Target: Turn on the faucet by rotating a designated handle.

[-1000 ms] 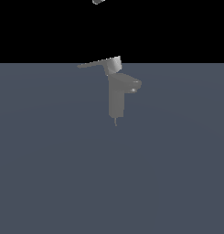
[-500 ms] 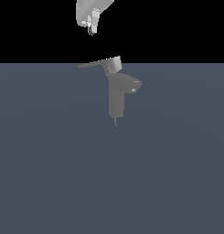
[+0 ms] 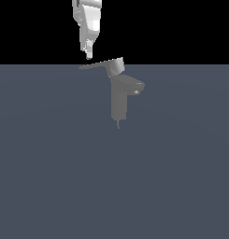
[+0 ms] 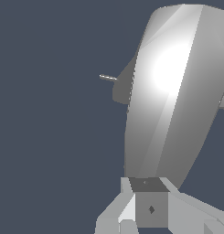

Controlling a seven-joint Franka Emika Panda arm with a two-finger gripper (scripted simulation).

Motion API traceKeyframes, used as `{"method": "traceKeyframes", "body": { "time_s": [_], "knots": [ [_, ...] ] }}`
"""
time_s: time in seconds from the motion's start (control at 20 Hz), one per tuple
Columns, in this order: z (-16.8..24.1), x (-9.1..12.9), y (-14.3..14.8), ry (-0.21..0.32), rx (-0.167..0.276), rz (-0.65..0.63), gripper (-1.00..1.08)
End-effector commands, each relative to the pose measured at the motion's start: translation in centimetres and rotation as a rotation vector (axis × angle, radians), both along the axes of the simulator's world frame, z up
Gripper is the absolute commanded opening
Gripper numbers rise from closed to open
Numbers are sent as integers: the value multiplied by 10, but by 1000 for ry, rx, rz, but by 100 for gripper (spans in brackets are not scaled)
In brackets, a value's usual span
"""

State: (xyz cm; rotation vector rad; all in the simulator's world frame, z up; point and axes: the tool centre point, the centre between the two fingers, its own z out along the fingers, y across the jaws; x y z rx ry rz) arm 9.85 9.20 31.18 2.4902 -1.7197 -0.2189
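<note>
Grey and untouched, the handle tops the faucet standing on the slate desk, while the white hand hangs just above the blade's free end, fingers seemingly together, so all turning remains.

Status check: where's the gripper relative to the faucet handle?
Gripper just above the handle blade's free end, contact unclear. Faucet upright. Nothing in the way.
</note>
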Motion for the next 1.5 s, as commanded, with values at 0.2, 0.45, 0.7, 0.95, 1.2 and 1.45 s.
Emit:
{"method": "traceKeyframes", "body": {
  "time_s": [0.2,0.45,0.7,0.95,1.2,1.45],
  "knots": [
    [-32,17,16,8,-38,-88,-100],
    [-46,23,22,10,-54,-122,-100],
    [-49,24,24,11,-58,-130,-100],
    [-48,20,23,11,-58,-129,-100],
    [-47,11,21,11,-58,-129,-100],
    [-45,1,20,11,-58,-129,-100]
  ]
}}
